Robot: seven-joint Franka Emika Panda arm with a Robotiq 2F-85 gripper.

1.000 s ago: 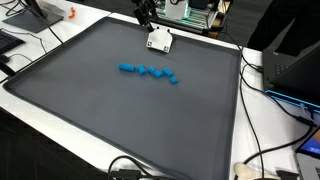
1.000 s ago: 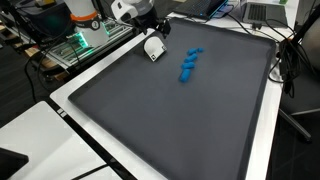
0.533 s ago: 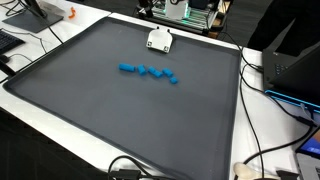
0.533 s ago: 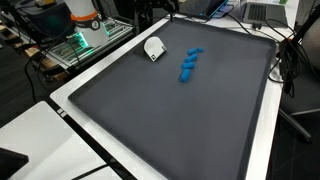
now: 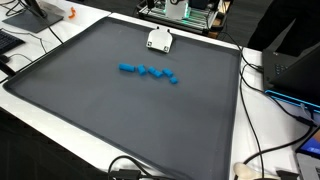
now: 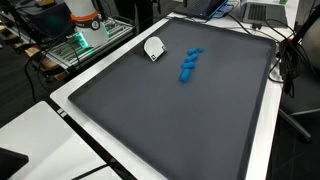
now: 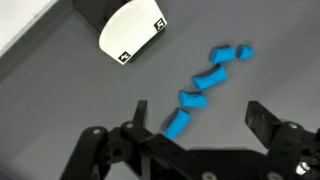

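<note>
A crooked row of small bright-blue blocks (image 7: 210,77) is seen on the bench (image 7: 60,110) beneath the wide-open end effector (image 7: 199,112).

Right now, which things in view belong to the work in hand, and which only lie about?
In hand: the open gripper, hovering above the row of blue pieces; the white block with printed markers just beyond them.

Lying about: orange object, green-lit metal frame and cables, all off the dark mat.
</note>
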